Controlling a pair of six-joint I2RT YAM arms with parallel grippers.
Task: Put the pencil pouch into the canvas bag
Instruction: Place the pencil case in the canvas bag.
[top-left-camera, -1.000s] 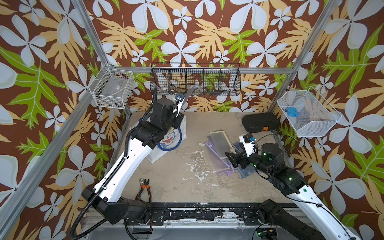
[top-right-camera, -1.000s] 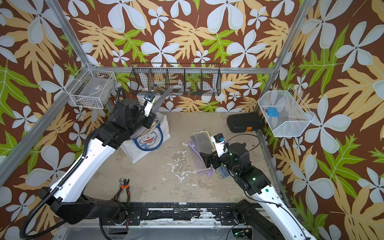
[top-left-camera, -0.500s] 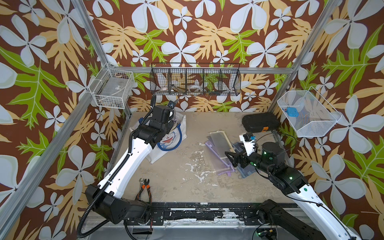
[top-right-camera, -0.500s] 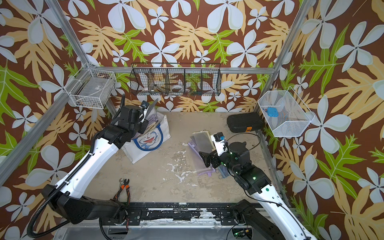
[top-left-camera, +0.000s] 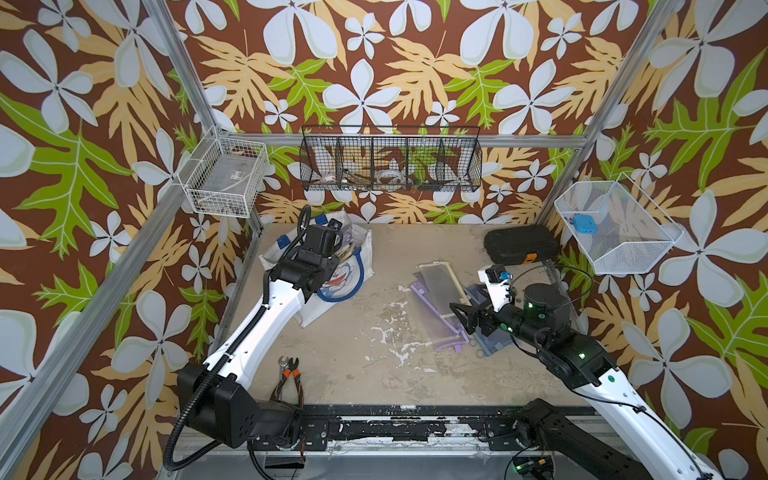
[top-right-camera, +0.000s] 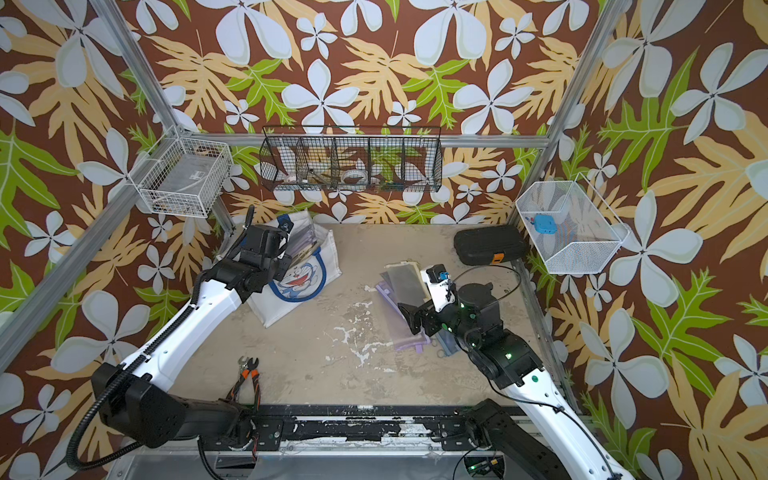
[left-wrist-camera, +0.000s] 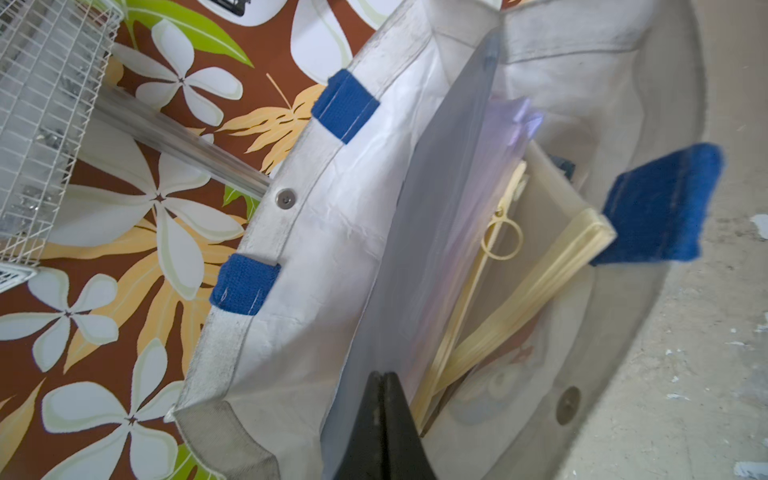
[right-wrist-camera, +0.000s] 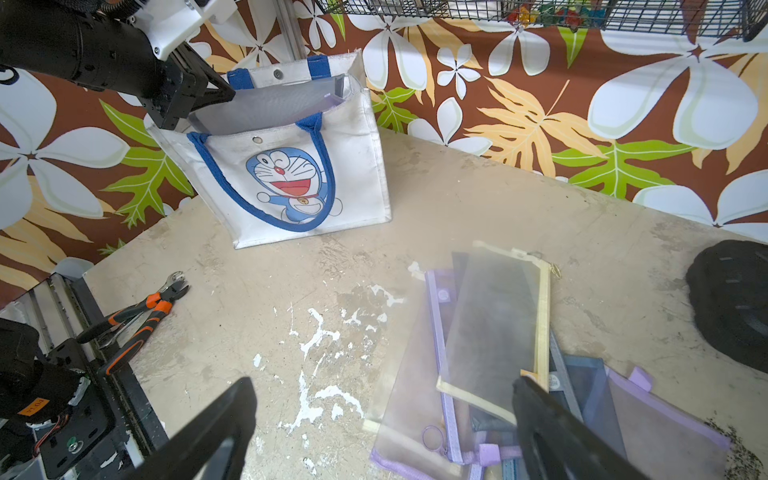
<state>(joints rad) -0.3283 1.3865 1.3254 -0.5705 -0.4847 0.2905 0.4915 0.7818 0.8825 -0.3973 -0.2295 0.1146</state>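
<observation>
Left wrist view, canvas bag (left-wrist-camera: 332, 232), pencil pouch (left-wrist-camera: 419, 249) inside

pencil pouch (left-wrist-camera: 419, 249) end hidden behind left tool (left-wrist-camera: 383, 374) | black case (right-wrist-camera: 731, 299) cropped

table (top-left-camera: 395, 374): worn beige | on it: canvas bag (top-left-camera: 347, 282), pencil pouches (top-left-camera: 436, 286), black case (top-left-camera: 519, 247), pliers (top-left-camera: 291, 376)

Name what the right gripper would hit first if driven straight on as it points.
Likely the bare tabletop near the white flaked patches, short of the canvas bag; depth is unclear.
</observation>
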